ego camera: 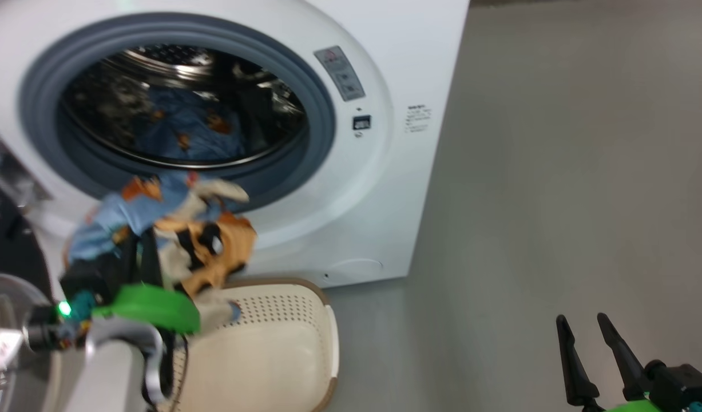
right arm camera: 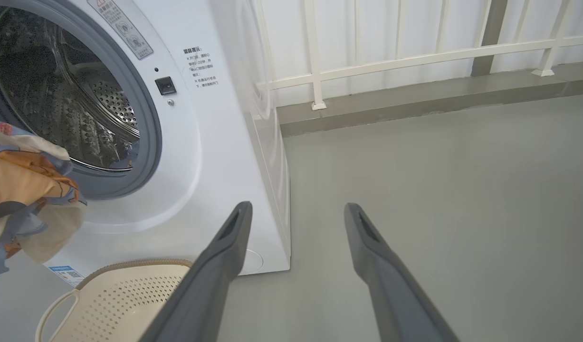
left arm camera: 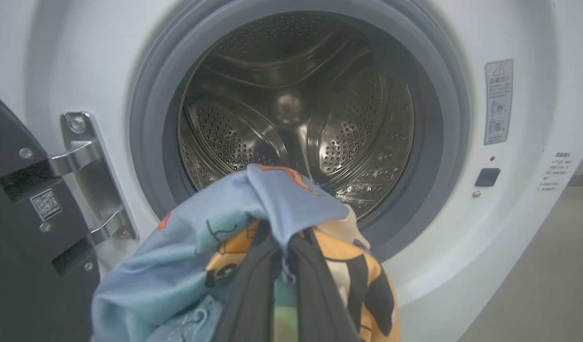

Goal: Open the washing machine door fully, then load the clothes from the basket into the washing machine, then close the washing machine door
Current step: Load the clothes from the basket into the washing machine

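Left gripper (left arm camera: 282, 240) is pinching the clothes (left arm camera: 272, 199) between its two dark fingers, which are standing almost together with the blue bear-print fabric bunched over and around their tips. The bundle is hanging in the air just in front of the lower edge of the grey rubber ring (left arm camera: 438, 118), outside the opening, with orange and cream folds drooping down on the right side of the fingers. Behind it the perforated steel drum (left arm camera: 291, 104) is lying open to view. In the head view a blue patch with orange marks is showing inside the drum; whether that is fabric or a reflection I cannot tell.

The washing machine (ego camera: 408, 57) is standing on the grey floor (ego camera: 556, 171), and the washing machine door (left arm camera: 15, 247) is swinging wide on its metal hinge (left arm camera: 82, 161) at the robot's left. The basket (ego camera: 282, 320) is sitting on the floor just before the machine, below the held bundle and the left arm.

The right gripper (ego camera: 581, 317) is hanging well apart from all of this, over bare floor at the robot's right, its fingers spread and holding nothing.
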